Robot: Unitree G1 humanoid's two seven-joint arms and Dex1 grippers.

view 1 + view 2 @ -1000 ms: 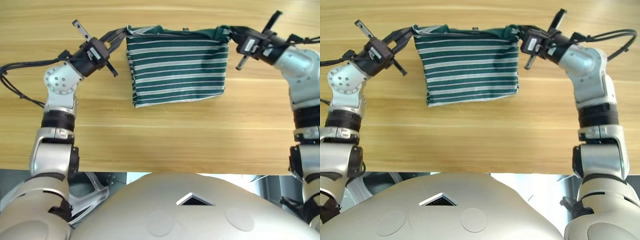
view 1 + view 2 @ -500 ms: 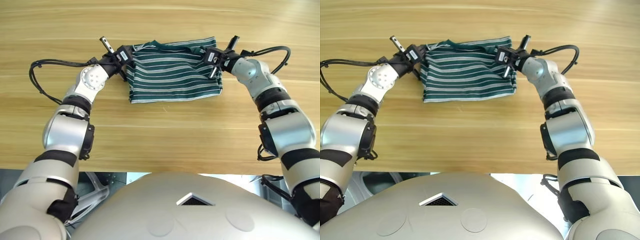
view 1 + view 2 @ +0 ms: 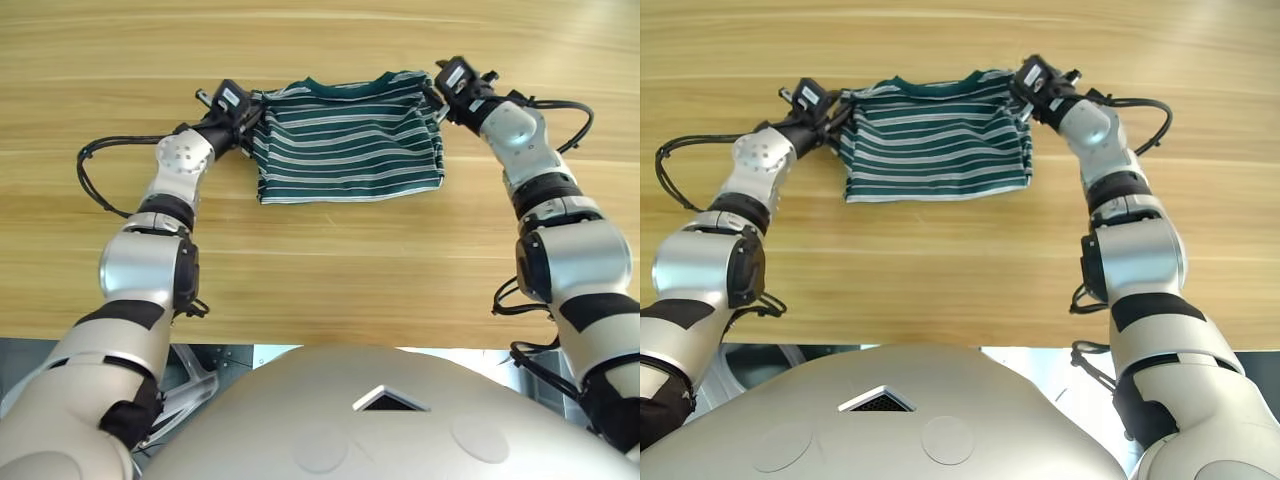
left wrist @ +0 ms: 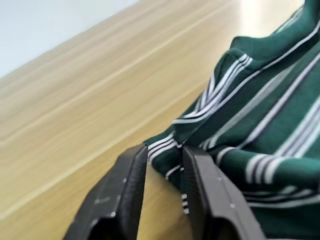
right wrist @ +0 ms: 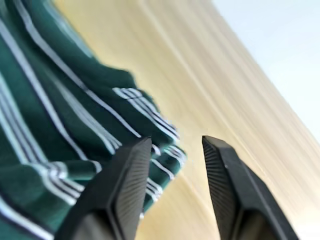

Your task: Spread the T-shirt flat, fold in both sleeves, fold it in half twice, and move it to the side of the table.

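T-shirt [image 3: 345, 140], dark green cotton with white stripes, lies folded into a rectangle on the far middle of the light wooden table [image 3: 320, 270]. Left gripper [image 4: 165, 152] sits at its far left corner, 2 fingers narrowly parted around the hem and not clamped. Right gripper [image 5: 176, 142] sits at the far right corner, fingers wider apart, holding nothing.

Wooden table [image 3: 320, 270], folded T-shirt [image 3: 345, 150] atop

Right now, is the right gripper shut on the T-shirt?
No, the right gripper has fingers apart, the T-shirt corner loose at their tips.
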